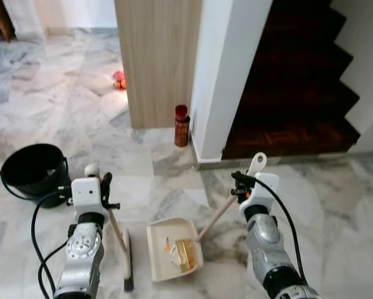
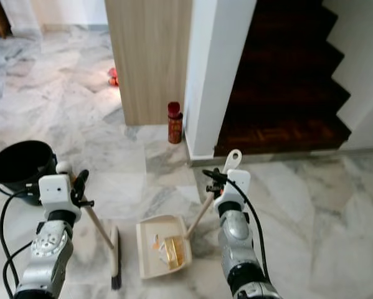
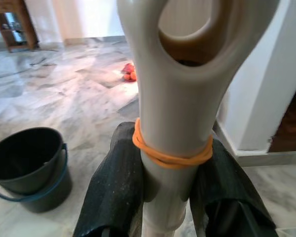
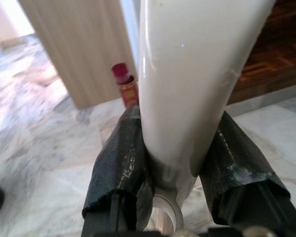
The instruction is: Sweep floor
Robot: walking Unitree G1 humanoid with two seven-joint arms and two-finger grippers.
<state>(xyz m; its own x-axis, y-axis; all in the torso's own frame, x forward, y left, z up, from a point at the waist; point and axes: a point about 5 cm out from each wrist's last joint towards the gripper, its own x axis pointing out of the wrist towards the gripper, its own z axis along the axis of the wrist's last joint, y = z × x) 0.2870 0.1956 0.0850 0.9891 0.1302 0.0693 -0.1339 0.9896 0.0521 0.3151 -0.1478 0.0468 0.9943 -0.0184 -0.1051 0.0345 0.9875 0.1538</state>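
A cream broom (image 1: 126, 256) stands on the marble floor, its brush head down beside a cream dustpan (image 1: 167, 260). My left gripper (image 1: 103, 184) is shut on the broom handle (image 3: 175, 128), which has an orange rubber band around it. My right gripper (image 1: 239, 182) is shut on the dustpan handle (image 4: 182, 94), which slopes down to the pan. Inside the pan lie a yellowish wrapper (image 1: 185, 254) and small scraps.
A black bucket (image 1: 33, 173) stands on the floor at my left. A red-capped can (image 1: 182, 126) stands at the foot of a wooden panel (image 1: 158, 59) and white pillar (image 1: 223, 75). Dark wooden stairs (image 1: 298, 81) rise at the right. Something small and red (image 1: 119, 80) lies farther back.
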